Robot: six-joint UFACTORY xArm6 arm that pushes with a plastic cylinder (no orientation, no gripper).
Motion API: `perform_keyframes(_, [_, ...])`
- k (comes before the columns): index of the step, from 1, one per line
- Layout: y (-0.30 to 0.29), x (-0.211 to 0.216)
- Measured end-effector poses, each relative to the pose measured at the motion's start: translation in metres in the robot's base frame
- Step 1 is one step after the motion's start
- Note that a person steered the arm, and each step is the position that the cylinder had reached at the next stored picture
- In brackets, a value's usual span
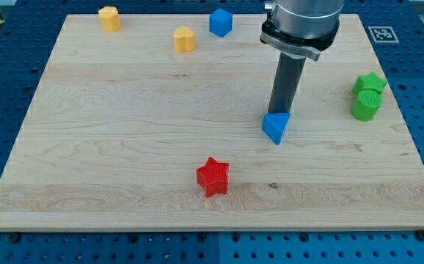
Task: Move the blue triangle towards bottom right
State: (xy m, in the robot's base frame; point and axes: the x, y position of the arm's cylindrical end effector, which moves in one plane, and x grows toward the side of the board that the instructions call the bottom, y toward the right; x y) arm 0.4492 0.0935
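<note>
**Rod at the blue triangle's upper edge**

The blue triangle [275,127] lies right of the board's [124,147] centre. The tip [279,111] touches its top side — the arm carries no claw, only this rod. A red star [213,177] sits well apart, lower left; green blocks [367,95] stand near the right edge.

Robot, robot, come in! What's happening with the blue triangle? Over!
My tip right behind the blue triangle, on its top side. Red star off to bottom left. Bottom right path open. Over.
</note>
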Motion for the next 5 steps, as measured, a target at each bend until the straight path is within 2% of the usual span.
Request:
perform_keyframes(1, [-0.026, 0.0])
perform_keyframes(2, [-0.028, 0.012])
perform_keyframes(5, [0.001, 0.043])
